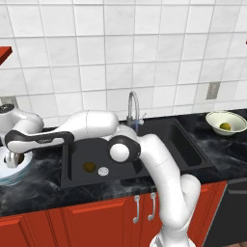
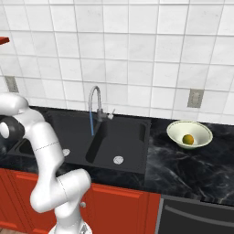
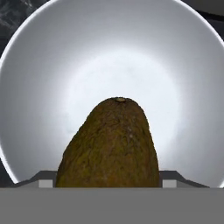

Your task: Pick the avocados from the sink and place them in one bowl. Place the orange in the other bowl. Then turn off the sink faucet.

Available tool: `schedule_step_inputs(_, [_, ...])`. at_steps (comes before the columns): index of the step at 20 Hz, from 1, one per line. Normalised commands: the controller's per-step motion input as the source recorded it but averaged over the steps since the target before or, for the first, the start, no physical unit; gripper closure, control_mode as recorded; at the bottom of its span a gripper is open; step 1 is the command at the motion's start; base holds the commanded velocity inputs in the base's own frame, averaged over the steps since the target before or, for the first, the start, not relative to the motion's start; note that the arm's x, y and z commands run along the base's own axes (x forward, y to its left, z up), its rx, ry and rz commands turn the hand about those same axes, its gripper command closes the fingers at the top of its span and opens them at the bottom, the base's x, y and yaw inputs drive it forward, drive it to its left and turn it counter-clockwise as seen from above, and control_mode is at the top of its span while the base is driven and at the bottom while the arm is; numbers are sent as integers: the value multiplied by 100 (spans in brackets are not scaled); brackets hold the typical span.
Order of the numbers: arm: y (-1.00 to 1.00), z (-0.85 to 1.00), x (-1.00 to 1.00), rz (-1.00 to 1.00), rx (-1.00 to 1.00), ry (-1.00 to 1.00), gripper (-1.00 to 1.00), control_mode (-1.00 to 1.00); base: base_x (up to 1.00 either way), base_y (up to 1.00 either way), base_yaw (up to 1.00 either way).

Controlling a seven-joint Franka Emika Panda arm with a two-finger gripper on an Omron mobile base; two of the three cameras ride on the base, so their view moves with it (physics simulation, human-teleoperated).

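Note:
My gripper (image 3: 109, 180) is shut on a dark brown avocado (image 3: 109, 144), which lies on its side between the fingers. It hangs just above the middle of the pale blue-white bowl (image 3: 48, 65). In the left base view the gripper (image 1: 13, 159) reaches down into that bowl (image 1: 19, 174) on the counter, left of the black sink (image 1: 77, 179). A second avocado (image 1: 89, 167) lies in the left basin by the white drain (image 1: 103, 171). The orange (image 2: 188, 139) sits in the cream bowl (image 2: 201, 129) to the right of the sink (image 2: 137, 137). A blue stream of water falls from the faucet (image 2: 95, 107).
The arm stretches across the sink's left basin. Red cabinet doors (image 1: 96, 217) run under the dark marble counter (image 2: 183, 169). A white tiled wall with an outlet (image 2: 195, 98) stands behind, and a red shelf corner (image 1: 4, 52) juts out at the upper left.

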Motion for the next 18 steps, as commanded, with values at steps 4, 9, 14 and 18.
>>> schedule_step_inputs(4, [5,-13,0,12,0,0,100,-100,0,0,0])
schedule_step_inputs(9, [13,-14,1,10,0,2,100,-100,0,0,0])
schedule_step_inputs(14, [20,-19,8,9,0,6,100,-100,0,0,0])
schedule_step_inputs(18, [27,-14,18,9,0,7,-100,-100,0,0,0])
